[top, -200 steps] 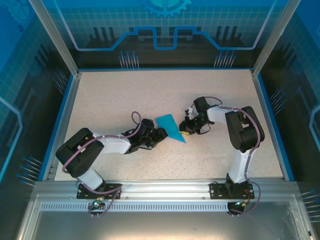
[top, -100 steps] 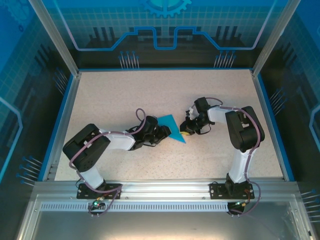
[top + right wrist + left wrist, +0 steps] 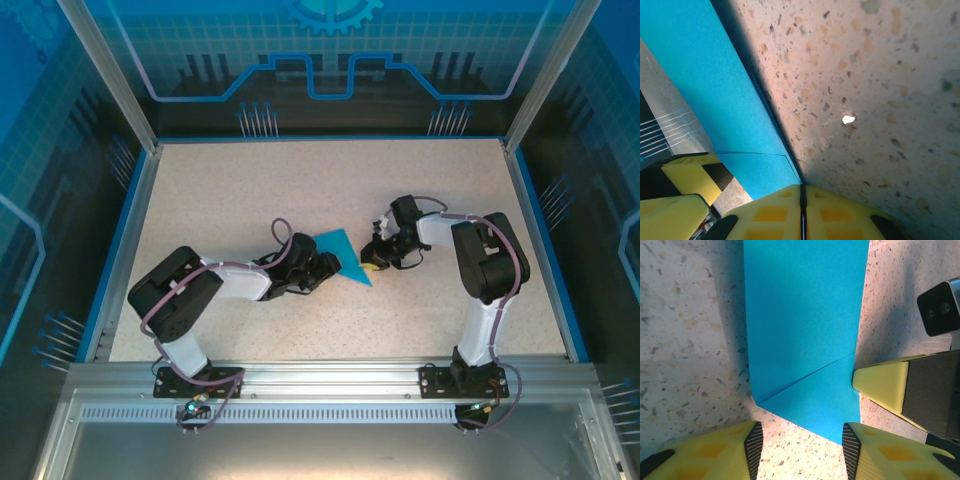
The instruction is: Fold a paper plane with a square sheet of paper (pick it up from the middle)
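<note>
The partly folded paper plane (image 3: 338, 255) lies mid-counter (image 3: 250, 190) between the two arms. The left hand (image 3: 802, 440) is released, its fingers apart either side of the paper's near point. The right hand (image 3: 801, 192) is clenched on the paper's edge, which runs into the seam between its fingers

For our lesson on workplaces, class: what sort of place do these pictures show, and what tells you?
Probably a robot lab or demonstration booth: two robot arms bolted to a metal rail at the edge of a speckled table, closed in by metal posts and blue printed panels.
</note>
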